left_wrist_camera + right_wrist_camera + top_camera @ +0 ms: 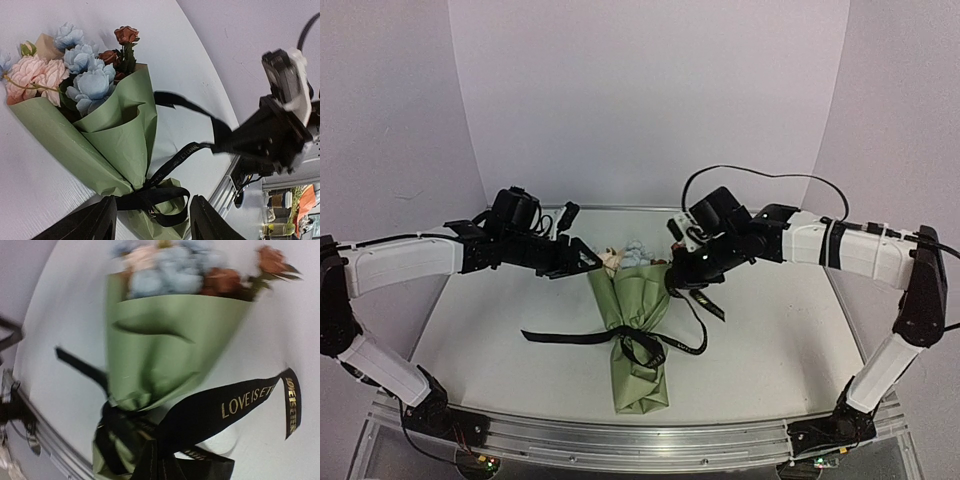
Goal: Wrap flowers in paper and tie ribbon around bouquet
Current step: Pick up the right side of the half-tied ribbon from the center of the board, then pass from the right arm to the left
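Observation:
The bouquet lies on the table, flowers pointing to the back. Olive-green paper wraps blue, pink and brownish heads. A black ribbon is knotted round the narrow waist, one tail lying to the left. My right gripper is shut on the other tail and holds it up to the right of the cone; the lettered ribbon runs straight out of my right gripper. My left gripper hovers by the flower heads, open, with nothing between its fingers.
A metal rail runs along the table's near edge, just below the bouquet's foot. Grey walls close in the back and both sides. The right arm's black cable arcs above its wrist.

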You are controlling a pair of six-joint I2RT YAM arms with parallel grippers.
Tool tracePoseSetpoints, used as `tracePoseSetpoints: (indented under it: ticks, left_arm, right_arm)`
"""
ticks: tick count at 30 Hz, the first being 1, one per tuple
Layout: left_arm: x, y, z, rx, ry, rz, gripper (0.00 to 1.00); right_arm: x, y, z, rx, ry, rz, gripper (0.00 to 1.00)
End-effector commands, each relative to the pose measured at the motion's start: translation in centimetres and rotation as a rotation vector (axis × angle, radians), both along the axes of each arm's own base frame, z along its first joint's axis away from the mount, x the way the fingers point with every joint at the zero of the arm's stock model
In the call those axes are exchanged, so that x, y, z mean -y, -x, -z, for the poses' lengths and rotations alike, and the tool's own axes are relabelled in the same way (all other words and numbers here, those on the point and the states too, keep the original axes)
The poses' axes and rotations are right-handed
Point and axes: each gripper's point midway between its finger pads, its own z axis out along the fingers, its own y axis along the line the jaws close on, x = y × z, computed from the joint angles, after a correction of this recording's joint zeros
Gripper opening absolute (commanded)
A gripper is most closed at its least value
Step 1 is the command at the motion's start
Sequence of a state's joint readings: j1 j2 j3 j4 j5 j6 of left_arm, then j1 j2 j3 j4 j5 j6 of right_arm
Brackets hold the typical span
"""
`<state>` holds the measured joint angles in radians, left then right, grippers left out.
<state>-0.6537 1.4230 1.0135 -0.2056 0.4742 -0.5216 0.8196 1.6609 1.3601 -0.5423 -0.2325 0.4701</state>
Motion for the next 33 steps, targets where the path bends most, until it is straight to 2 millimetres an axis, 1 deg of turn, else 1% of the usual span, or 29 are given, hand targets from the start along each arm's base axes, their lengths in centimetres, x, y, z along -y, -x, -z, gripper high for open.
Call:
tracePoseSetpoints:
  ticks: [1, 4, 7, 12, 14, 22, 28, 33]
  left_arm:
    - [0.9, 0.9, -3.1, 0.15, 0.092, 0.102, 0.55]
    - [1.4, 1.1, -3.6, 0.271, 0.114, 0.152, 0.57]
    - [1.7, 1.1, -4.0, 0.448, 0.137, 0.202, 0.58]
    - [2.6, 2.1, -3.5, 0.718, 0.135, 0.297, 0.55]
    - [3.2, 2.5, -3.3, 0.796, 0.146, 0.323, 0.56]
    - [6.2, 2.7, -0.6, 0.864, 0.133, 0.409, 0.56]
    - [7.5, 3.5, -0.1, 0.901, 0.166, 0.447, 0.56]
    - [8.9, 4.2, 1.0, 0.904, 0.163, 0.488, 0.56]
  right_arm:
    - [-3.0, 5.2, -0.7, -0.037, -0.025, -0.319, 0.0]
    - [-3.7, 6.1, -1.3, -0.061, -0.068, -0.365, 0.0]
    - [-4.1, 6.8, -2.0, -0.076, -0.102, -0.399, 0.0]
    - [-4.3, 7.0, -2.9, -0.071, -0.13, -0.417, 0.0]
    - [-4.4, 7.0, -3.2, -0.066, -0.135, -0.418, 0.0]
    - [-4.6, 6.9, -4.0, -0.056, -0.162, -0.41, 0.0]
    - [-4.7, 6.7, -4.5, -0.039, -0.178, -0.395, 0.0]
    - [-4.8, 6.7, -5.0, -0.033, -0.203, -0.386, 0.0]
